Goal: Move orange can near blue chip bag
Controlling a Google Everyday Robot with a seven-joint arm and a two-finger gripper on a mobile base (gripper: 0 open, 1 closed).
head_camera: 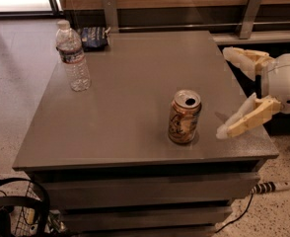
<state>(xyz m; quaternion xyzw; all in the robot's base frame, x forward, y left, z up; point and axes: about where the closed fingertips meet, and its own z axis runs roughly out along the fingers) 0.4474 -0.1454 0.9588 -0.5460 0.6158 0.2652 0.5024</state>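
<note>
The orange can (pixel 184 116) stands upright near the front right of the grey table (pixel 135 83), its silver top open. The blue chip bag (pixel 94 37) lies at the table's far left corner, partly behind the water bottle. My gripper (pixel 226 93) comes in from the right edge of the view, over the table's right side. Its two pale fingers are spread wide, one fingertip (pixel 231 53) far and one fingertip (pixel 224 131) near. It is open and empty, a short way to the right of the can, not touching it.
A clear plastic water bottle (pixel 73 57) stands upright at the table's left, just in front of the chip bag. A wooden wall with metal brackets (pixel 248 14) runs behind the table. A wire basket (pixel 21 216) and cables sit on the floor at the lower left.
</note>
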